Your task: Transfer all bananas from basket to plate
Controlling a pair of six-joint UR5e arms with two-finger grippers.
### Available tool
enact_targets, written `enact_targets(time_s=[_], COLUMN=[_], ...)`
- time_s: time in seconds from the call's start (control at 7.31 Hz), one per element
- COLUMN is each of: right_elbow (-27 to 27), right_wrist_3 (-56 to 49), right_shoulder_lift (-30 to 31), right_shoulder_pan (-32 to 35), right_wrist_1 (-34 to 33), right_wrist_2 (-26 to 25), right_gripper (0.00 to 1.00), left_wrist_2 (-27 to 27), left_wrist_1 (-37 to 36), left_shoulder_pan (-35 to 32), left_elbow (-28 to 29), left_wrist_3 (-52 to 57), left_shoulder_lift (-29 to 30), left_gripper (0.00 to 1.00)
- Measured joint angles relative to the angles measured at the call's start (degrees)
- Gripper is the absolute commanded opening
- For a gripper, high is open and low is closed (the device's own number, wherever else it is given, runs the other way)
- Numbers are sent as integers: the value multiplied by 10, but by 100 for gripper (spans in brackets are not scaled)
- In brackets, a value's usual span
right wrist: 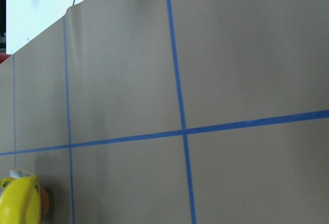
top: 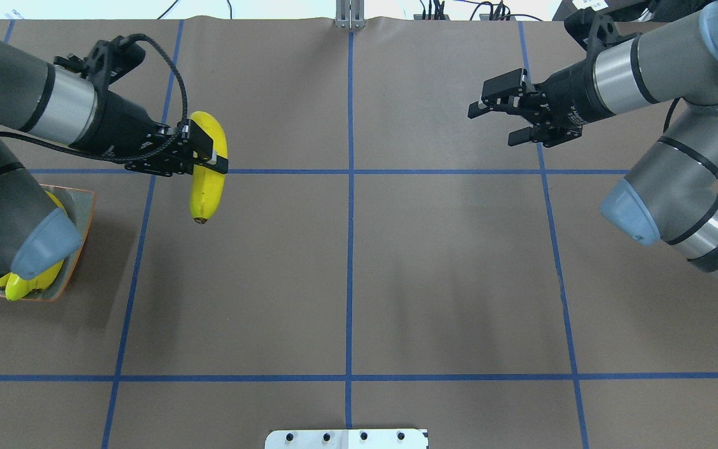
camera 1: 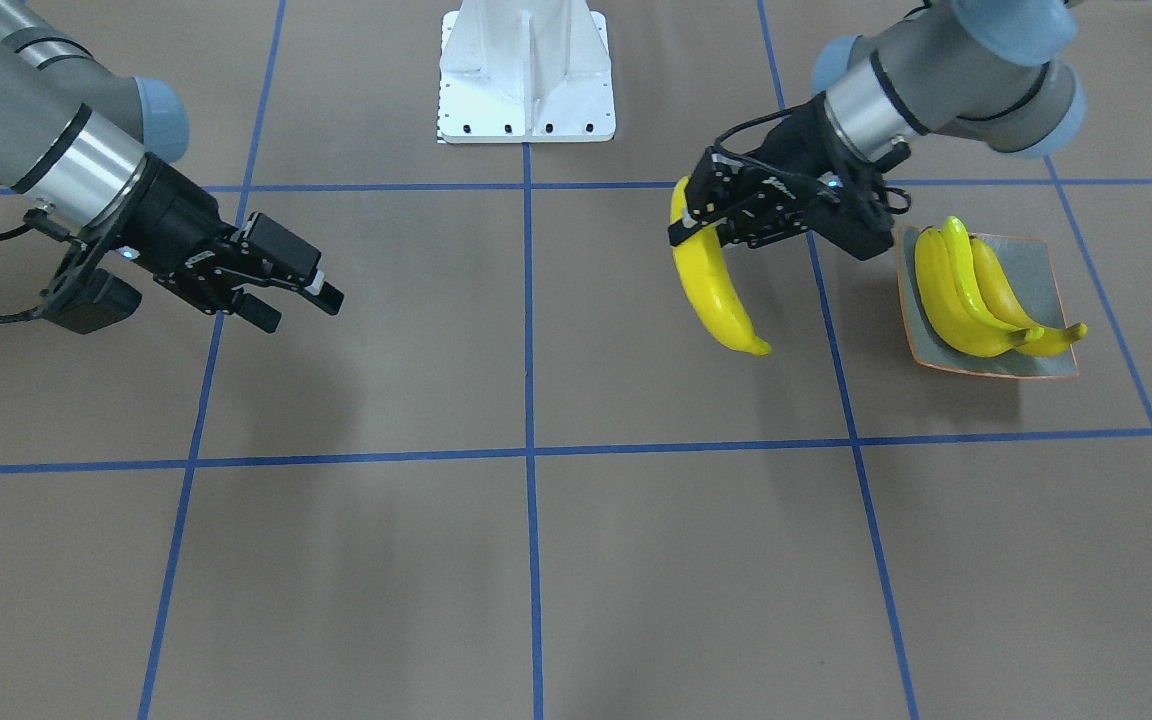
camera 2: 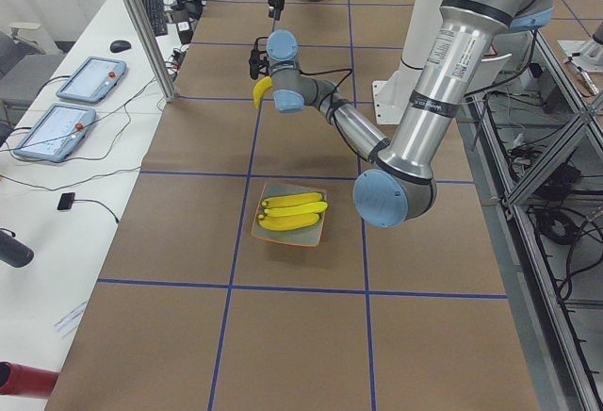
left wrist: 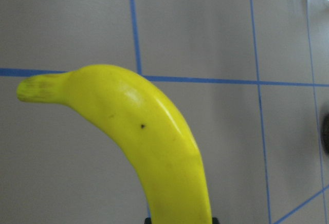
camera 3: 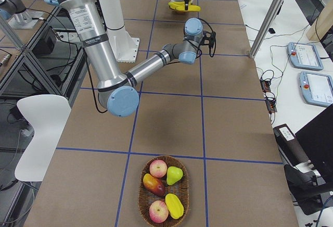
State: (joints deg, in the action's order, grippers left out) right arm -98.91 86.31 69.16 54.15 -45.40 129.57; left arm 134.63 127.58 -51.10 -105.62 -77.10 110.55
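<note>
My left gripper is shut on a yellow banana near its upper end and holds it above the table, the banana hanging down. It fills the left wrist view. To the gripper's outer side lies the grey-green plate with three bananas side by side; in the overhead view my left arm covers most of the plate. The wicker basket sits at the table's far right end and shows no banana. My right gripper hangs open and empty over bare table.
The basket holds apples, a pear and other fruit. The white robot base stands at the table's edge. Blue tape lines grid the brown table. Beside the table, a side bench carries tablets and cables.
</note>
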Motion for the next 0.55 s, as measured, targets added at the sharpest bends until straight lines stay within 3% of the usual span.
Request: enact_targets(time_s=[0.27,0.55], right_elbow=[2,4], right_wrist_3=[-3,-3], right_shoulder_lift=[15,20], right_shoulder_pan=[3,2], right_wrist_1=[1,1], right_wrist_2=[-38,-58], right_gripper=[100,100], left_wrist_2=[-44,-138], left_wrist_1=[-164,-396], left_shoulder_pan=[-10,-10], left_elbow=[-53,-136], left_wrist_3=[84,224], left_shoulder_lift=[-21,-29], left_gripper=[0,0])
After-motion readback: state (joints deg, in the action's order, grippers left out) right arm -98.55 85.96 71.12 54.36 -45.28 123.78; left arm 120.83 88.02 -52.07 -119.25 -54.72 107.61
